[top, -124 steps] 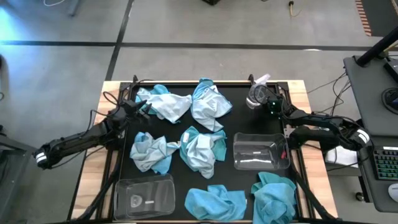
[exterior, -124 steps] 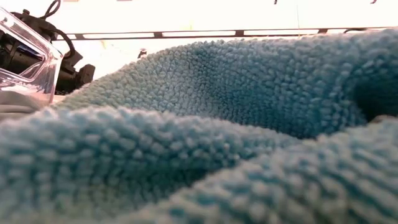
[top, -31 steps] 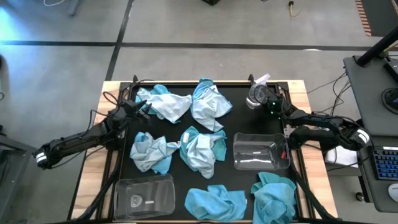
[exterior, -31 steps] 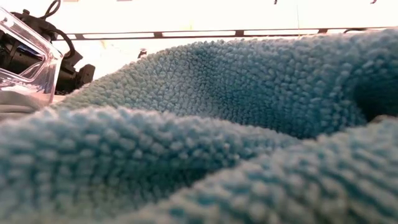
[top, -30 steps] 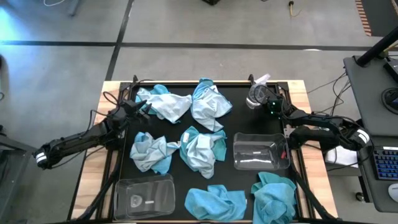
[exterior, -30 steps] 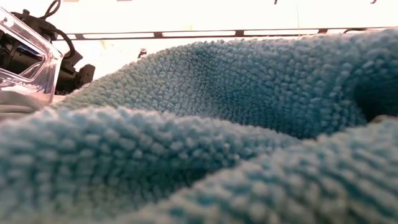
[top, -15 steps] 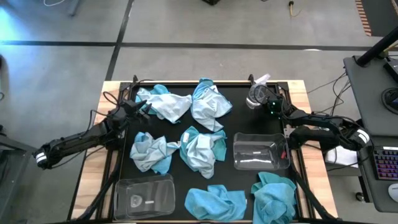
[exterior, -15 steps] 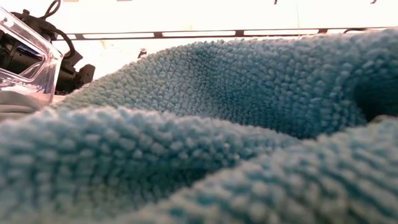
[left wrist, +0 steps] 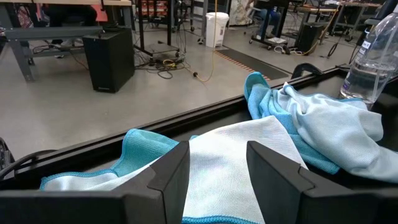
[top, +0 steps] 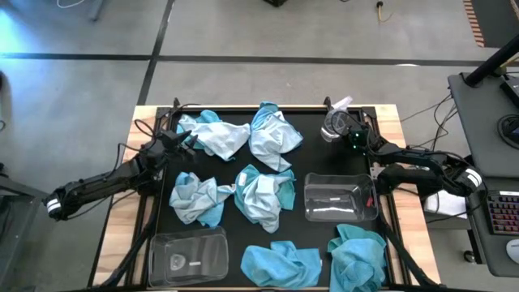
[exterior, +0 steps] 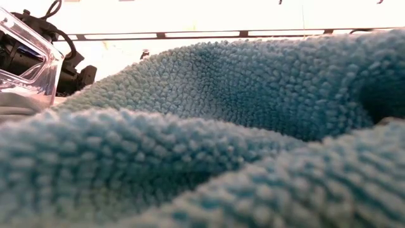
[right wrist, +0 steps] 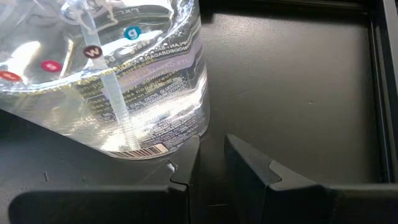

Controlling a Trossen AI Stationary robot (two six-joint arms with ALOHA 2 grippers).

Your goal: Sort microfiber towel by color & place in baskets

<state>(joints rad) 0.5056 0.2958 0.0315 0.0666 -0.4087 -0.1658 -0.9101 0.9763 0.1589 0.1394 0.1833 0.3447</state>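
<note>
Several microfiber towels lie crumpled on the black mat: pale ones at the far side (top: 223, 138) (top: 272, 138), mixed ones mid-mat (top: 199, 199) (top: 263, 193), and turquoise ones at the near edge (top: 282, 264) (top: 357, 251). Two clear baskets stand with nothing in them, one at mid-right (top: 340, 197) and one at near left (top: 188, 255). My left gripper (top: 185, 139) (left wrist: 217, 168) is open, well above the edge of the far-left pale towel (left wrist: 230, 155). My right gripper (top: 347, 134) (right wrist: 211, 152) shows a narrow gap over bare mat, beside the spray bottle (right wrist: 124, 74). My right gripper has one fingertip (right wrist: 186, 152) right beside the base (right wrist: 180, 127) of the upright spray bottle. I cannot tell whether it touches. Nothing lies between the two fingers.
The near turquoise towel (exterior: 240, 126) fills the low view, with a basket corner (exterior: 25, 57) at its left. Raised black rails border the mat (top: 154, 203) (right wrist: 379, 93). Wooden table strips show at both sides (top: 122, 227). Desks and cables lie beyond the right edge.
</note>
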